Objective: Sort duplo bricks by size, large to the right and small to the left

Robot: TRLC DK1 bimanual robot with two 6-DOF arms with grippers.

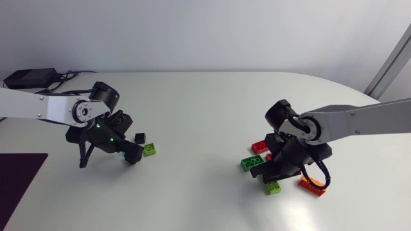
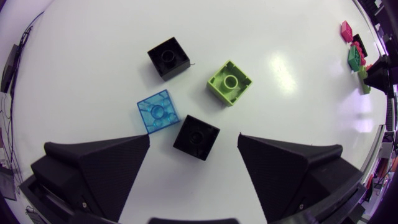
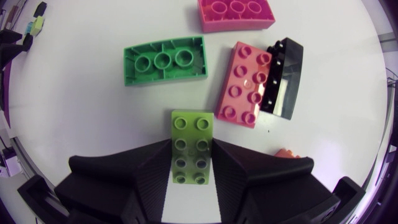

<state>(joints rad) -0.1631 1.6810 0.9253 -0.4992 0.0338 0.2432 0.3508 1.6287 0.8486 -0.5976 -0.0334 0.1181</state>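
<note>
- Duplo bricks (image 1: 252,162) are lying in two clusters on the white table (image 1: 205,109), with the large ones at the right and the small ones at the left.
- The left arm (image 1: 38,108) is extending in from the table's left side and the right arm (image 1: 359,123) from its right side. Each is bending down over its own cluster.
- The right gripper (image 3: 191,146) is pinching a lime long brick (image 3: 193,127) by its long sides. Both fingers are pressing against it, and about half its length is sticking out ahead of the fingertips, studs up.
- Ahead of that gripper, a green brick (image 3: 163,60) and a magenta brick (image 3: 236,14) are lying apart from each other, each showing three round hollows.
- A salmon brick (image 3: 244,84) is lying studs up just beside the lime long brick's far end, and a black sloped brick (image 3: 284,78) is touching its other long side.
- An orange brick (image 3: 286,153) is peeking out beside one finger of the right gripper.
- The left gripper (image 2: 193,135) is standing wide open and gripping nothing. A small black brick (image 2: 196,137) is sitting between its fingertips, clear of both.
- A small clear-blue brick (image 2: 159,111) is sitting just beside that one, slightly ahead of it.
- A small lime brick (image 2: 229,81) and a second small black brick (image 2: 168,57) are sitting farther ahead, apart from each other.
</note>
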